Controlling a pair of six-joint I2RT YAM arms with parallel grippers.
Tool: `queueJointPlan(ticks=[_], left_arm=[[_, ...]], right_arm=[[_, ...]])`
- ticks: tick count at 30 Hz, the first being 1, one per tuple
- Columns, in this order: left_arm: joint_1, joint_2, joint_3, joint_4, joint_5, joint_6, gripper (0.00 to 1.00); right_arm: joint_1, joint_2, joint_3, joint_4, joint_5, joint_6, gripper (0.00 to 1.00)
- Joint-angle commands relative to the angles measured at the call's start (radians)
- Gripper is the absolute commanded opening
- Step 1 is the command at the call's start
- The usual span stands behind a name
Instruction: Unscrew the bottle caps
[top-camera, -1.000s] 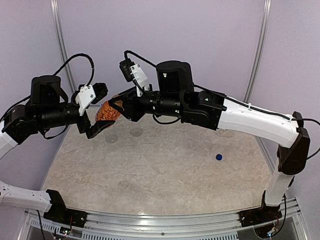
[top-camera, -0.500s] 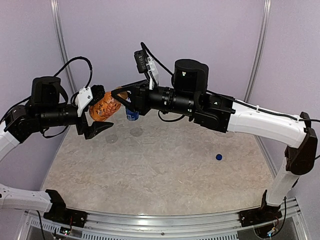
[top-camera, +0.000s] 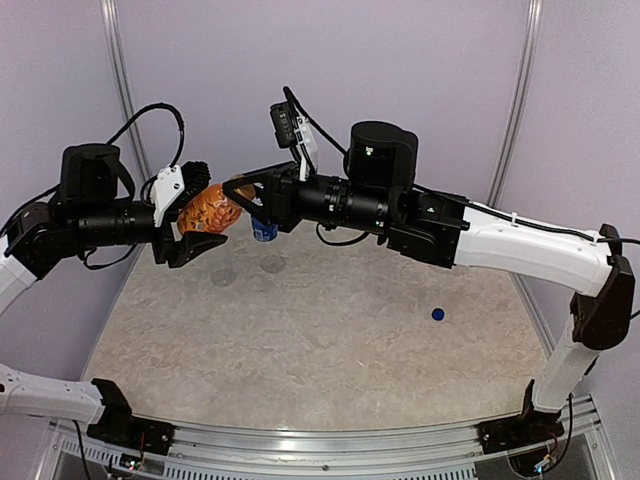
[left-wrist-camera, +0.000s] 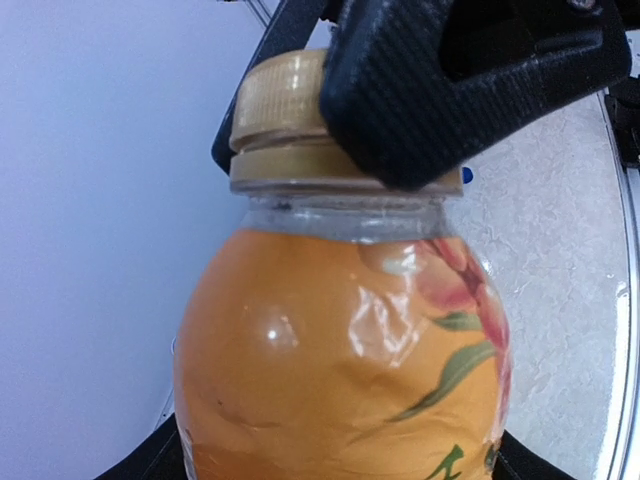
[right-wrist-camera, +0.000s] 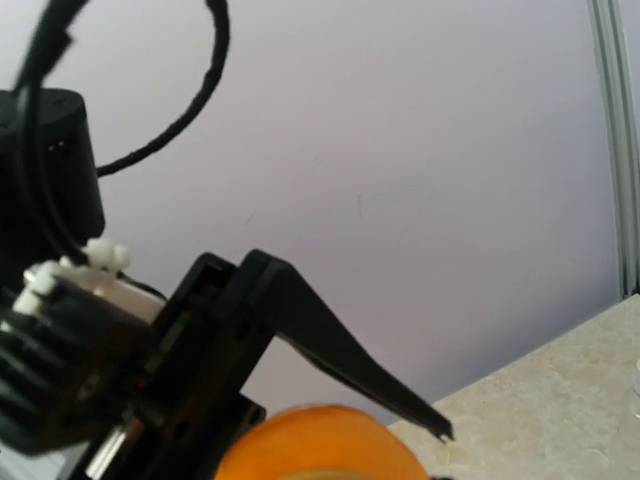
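My left gripper (top-camera: 205, 218) is closing on the short orange bottle (top-camera: 210, 210), tilted in the air above the far left of the table. In the left wrist view the bottle (left-wrist-camera: 340, 360) fills the frame, with its tan cap (left-wrist-camera: 285, 95) on the neck. My right gripper (top-camera: 241, 191) is shut on that cap, and its black fingers (left-wrist-camera: 450, 90) pinch it from both sides. The right wrist view shows the orange bottle (right-wrist-camera: 320, 445) at the bottom edge and a left finger (right-wrist-camera: 340, 350). A blue cap (top-camera: 438, 314) lies loose on the table at the right.
A blue-labelled bottle (top-camera: 264, 232) stands on the table behind the held bottle. Two clear bottles (top-camera: 222, 275) (top-camera: 273, 264) stand just below the grippers. The purple back wall is close behind. The marble table (top-camera: 330, 350) reaches to the front rail.
Both arms still have the orange bottle between them. The right arm has swung up and right, uncovering the blue-labelled bottle. The left gripper has lifted slightly in the last half second.
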Motion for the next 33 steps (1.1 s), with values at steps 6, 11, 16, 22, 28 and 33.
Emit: queueJointPlan(ticks=[6,11,16,22,28,33], left_arm=[[-0.012,-0.001,0.028,-0.03,0.022,0.016,0.49],[-0.021,-0.01,-0.009,0.016,-0.077,0.112,0.47],[-0.051,-0.033,-0.128,0.273,-0.338,0.411,0.46],[-0.064,-0.053,-0.197,0.426,-0.394,0.571,0.46],[-0.086,-0.057,-0.216,0.432,-0.395,0.594,0.46],[-0.095,-0.063,-0.219,0.416,-0.388,0.598,0.46]], right_arm=[[-0.011,-0.02,-0.007,-0.011,0.008,0.01,0.0],[-0.024,-0.047,-0.018,-0.075,0.059,0.028,0.52],[-0.043,-0.098,-0.061,-0.113,0.087,0.06,0.82],[-0.059,-0.084,-0.069,-0.114,0.02,0.11,0.83],[-0.072,-0.022,-0.003,-0.147,-0.03,0.129,0.82],[-0.079,0.016,0.051,-0.147,-0.074,0.126,0.69]])
